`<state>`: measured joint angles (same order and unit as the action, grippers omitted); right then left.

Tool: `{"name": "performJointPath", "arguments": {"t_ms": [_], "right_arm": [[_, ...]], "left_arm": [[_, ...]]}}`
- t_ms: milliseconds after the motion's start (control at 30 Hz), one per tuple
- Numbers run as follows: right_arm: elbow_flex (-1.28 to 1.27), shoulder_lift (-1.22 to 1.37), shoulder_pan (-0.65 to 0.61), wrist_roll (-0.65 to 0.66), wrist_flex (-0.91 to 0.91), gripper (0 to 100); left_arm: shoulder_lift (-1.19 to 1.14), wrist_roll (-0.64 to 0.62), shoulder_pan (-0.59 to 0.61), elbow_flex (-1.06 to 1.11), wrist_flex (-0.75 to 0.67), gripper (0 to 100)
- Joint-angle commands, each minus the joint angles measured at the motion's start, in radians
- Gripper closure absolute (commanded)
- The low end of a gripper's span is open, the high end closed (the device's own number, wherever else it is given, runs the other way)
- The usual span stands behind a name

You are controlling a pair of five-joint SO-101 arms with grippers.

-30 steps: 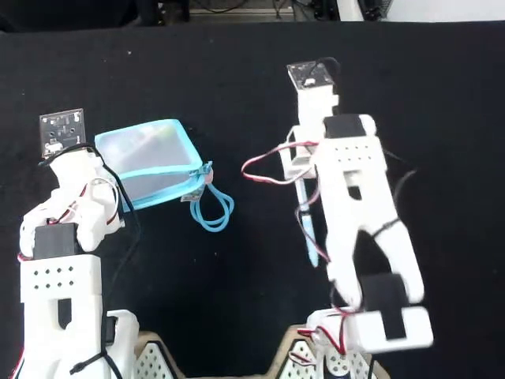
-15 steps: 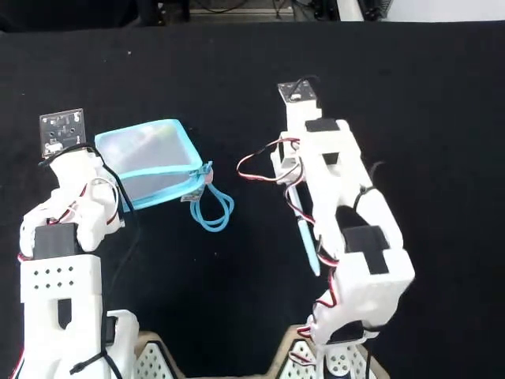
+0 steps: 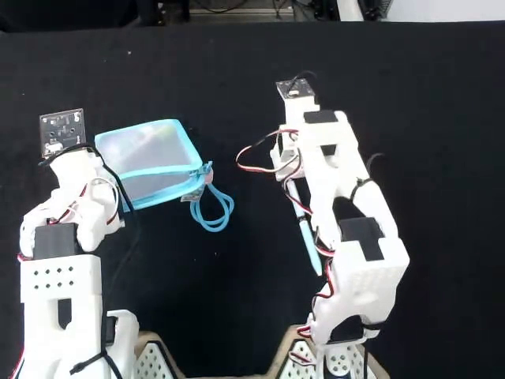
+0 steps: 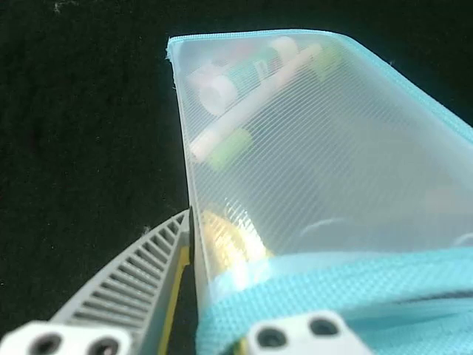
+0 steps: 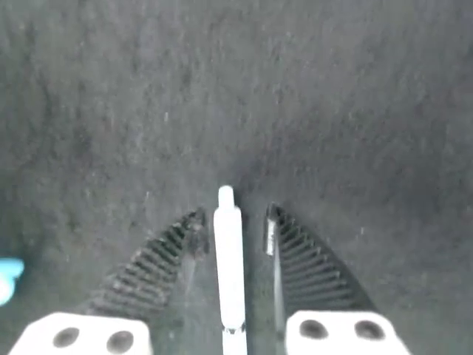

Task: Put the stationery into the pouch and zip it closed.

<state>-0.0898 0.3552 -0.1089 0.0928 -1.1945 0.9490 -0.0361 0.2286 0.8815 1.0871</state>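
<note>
The translucent blue-trimmed pouch (image 3: pixel 150 158) lies near the tabletop's (image 3: pixel 237 71) left edge with stationery (image 4: pixel 244 96) inside. The left claw (image 4: pixel 191 229) pinches its side. The right claw (image 5: pixel 233 214), jaws parted, straddles a white pen (image 5: pixel 230 259) mid-tabletop.

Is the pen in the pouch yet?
No, the pen lies on the table inside the open right gripper, away from the pouch.

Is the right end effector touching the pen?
Apart. Right wrist view shows the pen between open fingers of the right end effector, dark gaps either side.
</note>
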Motion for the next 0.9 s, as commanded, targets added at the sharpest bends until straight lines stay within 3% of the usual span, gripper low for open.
{"name": "performJointPath", "arguments": {"t_ms": [0, 500, 867], "right_arm": [[0.067, -0.053, 0.003, 0.012, -0.048, 87.4], [0.194, 0.162, 0.002, 0.1, -0.058, 87.4], [0.424, 0.3, 0.008, 0.17, -0.354, 87.4]], "left_arm": [[-0.005, -0.005, -0.008, 0.005, 0.005, 96], [-0.005, -0.005, -0.008, 0.005, 0.005, 96], [-0.005, -0.005, -0.008, 0.007, 0.003, 96]]}}
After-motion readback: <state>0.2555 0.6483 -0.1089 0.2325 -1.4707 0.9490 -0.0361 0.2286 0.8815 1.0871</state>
